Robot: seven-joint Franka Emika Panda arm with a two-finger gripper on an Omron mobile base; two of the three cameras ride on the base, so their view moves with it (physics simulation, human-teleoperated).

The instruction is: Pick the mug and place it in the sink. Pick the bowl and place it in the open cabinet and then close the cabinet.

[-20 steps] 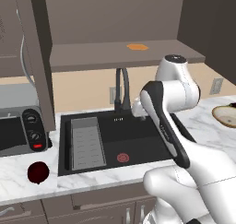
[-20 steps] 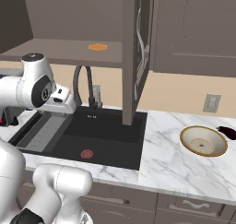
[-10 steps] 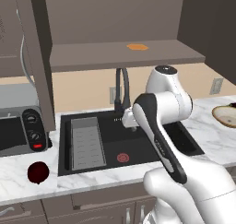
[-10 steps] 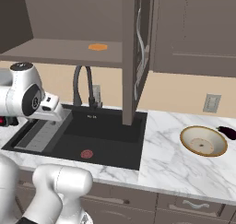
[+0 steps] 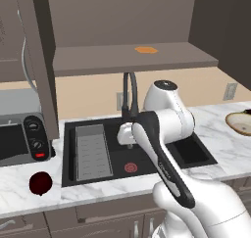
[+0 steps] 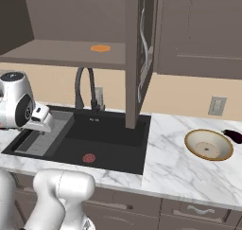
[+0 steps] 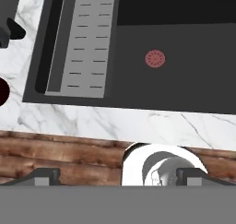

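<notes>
Marble worktop (image 5: 19,190): your small dark red glossy mug (image 5: 40,183) sits left of the black rectangular sink (image 5: 147,161), untouched; wide tan bowl (image 6: 208,145) waits far right; dark brown cabinet (image 6: 142,54) open; fingers (image 7: 46,176) spread, empty; nothing done yet.

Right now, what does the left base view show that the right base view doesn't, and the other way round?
Left base view alone: the mug standing on the marble counter left of the sink, below a toaster oven.

Right base view alone: the bowl whole, upright on the counter right of the sink, with a small dark item just beyond it; the left view catches only its edge.

Both: the sink with its grey tray and red drain, the faucet, and the open cabinet with an orange patch on its shelf.
</notes>
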